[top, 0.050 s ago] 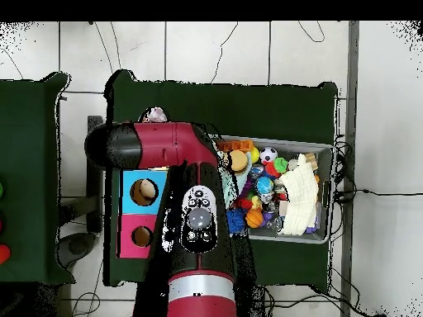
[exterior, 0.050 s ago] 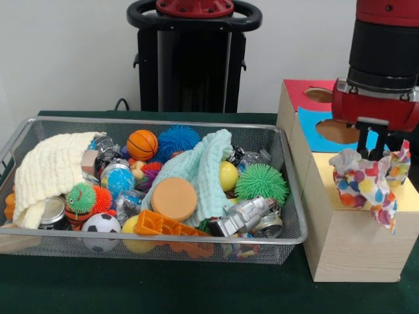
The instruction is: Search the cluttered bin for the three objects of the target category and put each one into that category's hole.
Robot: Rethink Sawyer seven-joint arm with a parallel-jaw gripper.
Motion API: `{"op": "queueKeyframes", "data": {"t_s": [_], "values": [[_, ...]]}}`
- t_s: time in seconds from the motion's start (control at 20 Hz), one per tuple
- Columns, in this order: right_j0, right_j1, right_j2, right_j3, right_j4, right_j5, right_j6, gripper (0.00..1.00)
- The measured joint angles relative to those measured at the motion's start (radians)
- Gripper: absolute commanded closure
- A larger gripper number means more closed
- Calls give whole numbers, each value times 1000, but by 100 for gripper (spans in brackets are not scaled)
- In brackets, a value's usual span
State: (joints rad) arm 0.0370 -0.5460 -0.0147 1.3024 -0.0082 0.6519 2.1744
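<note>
Hanging straight down over yellow-topped end of wooden sorting box (exterior, 0.050 s ago: 357, 242) — red-black gripper (exterior, 0.050 s ago: 373, 154) pinching polka-dot cloth (exterior, 0.050 s ago: 366, 186), bunching it on box top, beside wire-mesh bin (exterior, 0.050 s ago: 288, 216).

Place: a robotics lab or test room.
Robot: a red and black arm (top, 0.050 s ago: 194, 223) on a pedestal, set at the table.
Table: covered in dark green cloth (exterior, 0.050 s ago: 150, 288), staged for trials.
Props: a wire mesh bin (exterior, 0.050 s ago: 288, 196) heaped with toys, and a pale wooden sorting box (exterior, 0.050 s ago: 347, 245) with coloured top panels to its right.
Floor: pale tiles (top, 0.050 s ago: 248, 54) crossed by loose black cables (top, 0.050 s ago: 372, 194).
Wall: plain white (exterior, 0.050 s ago: 65, 52).
</note>
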Motion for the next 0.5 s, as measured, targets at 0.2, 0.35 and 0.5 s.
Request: {"op": "queueKeyframes", "data": {"t_s": [0.2,0.35,0.5], "values": [[0,21,0,-6,0,-26,0,100],[0,31,-1,-6,0,-45,0,100],[0,40,-6,-7,-1,-54,0,100]]}}
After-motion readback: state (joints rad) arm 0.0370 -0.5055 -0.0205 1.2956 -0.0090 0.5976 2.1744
